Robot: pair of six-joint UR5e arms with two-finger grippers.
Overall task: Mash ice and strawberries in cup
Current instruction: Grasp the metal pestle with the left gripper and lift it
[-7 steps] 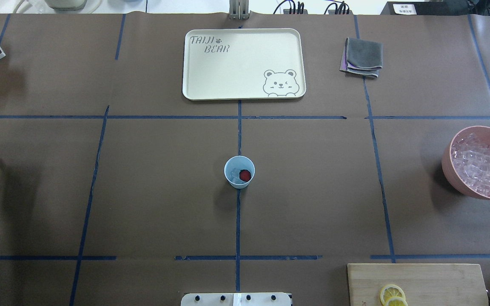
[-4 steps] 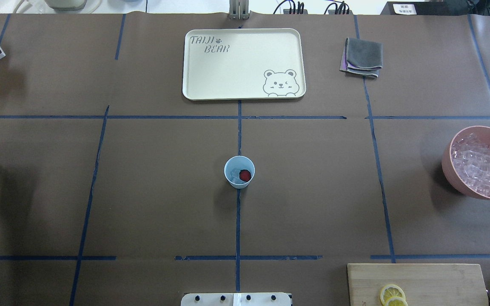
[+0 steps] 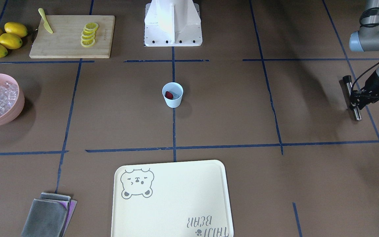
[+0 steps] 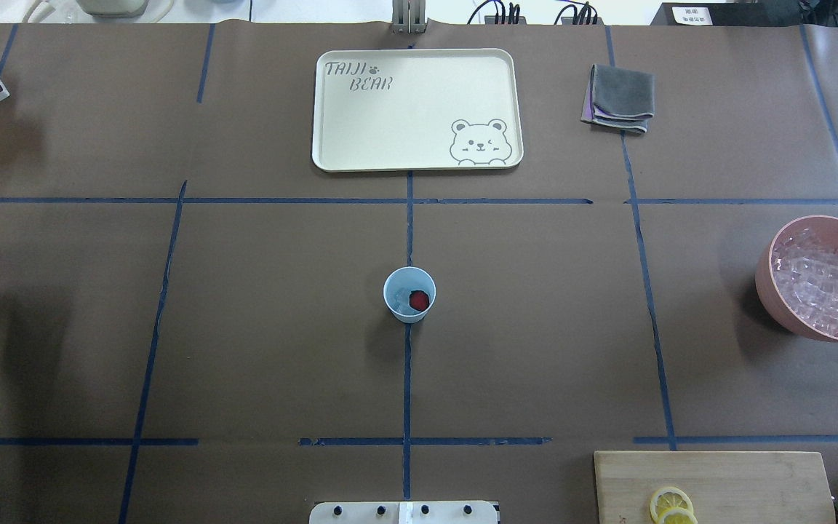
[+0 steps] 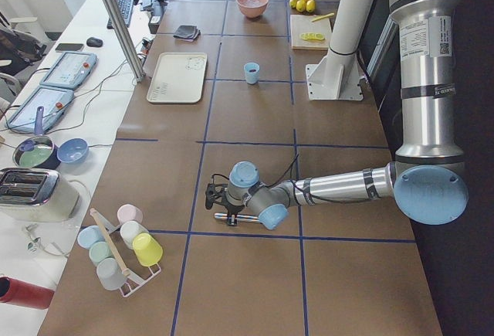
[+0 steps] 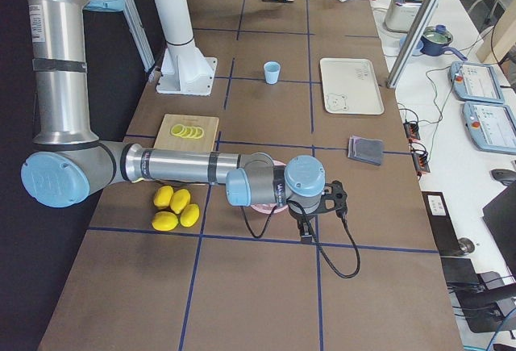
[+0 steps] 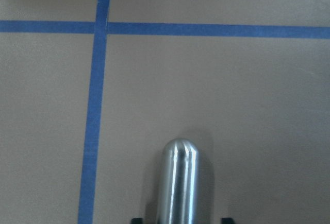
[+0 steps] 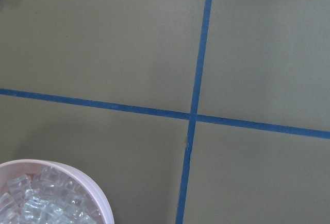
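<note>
The pale blue cup [image 4: 409, 294] stands upright at the table's middle, also in the front-facing view [image 3: 172, 94]. Inside it lie a dark red strawberry piece [image 4: 419, 299] and a few clear ice cubes [image 4: 400, 304]. My left gripper [image 3: 354, 99] is far off at the table's left end, closing on a shiny metal rod [image 3: 353, 98]. The rod's rounded tip [image 7: 179, 172] shows in the left wrist view. My right gripper [image 6: 309, 226] hangs beside the pink bowl; I cannot tell whether it is open or shut.
A pink bowl [image 4: 769, 291] full of ice cubes sits at the right edge, its rim also in the right wrist view [image 8: 100, 195]. A cream tray [image 4: 404, 124], folded cloths [image 4: 619, 98], a cutting board [image 4: 753, 480] with lemon slices, and whole lemons [image 3: 2, 38] surround the middle.
My left gripper and the metal rod have hardly moved, still almost out of the overhead view. The cup and its contents have not moved.
</note>
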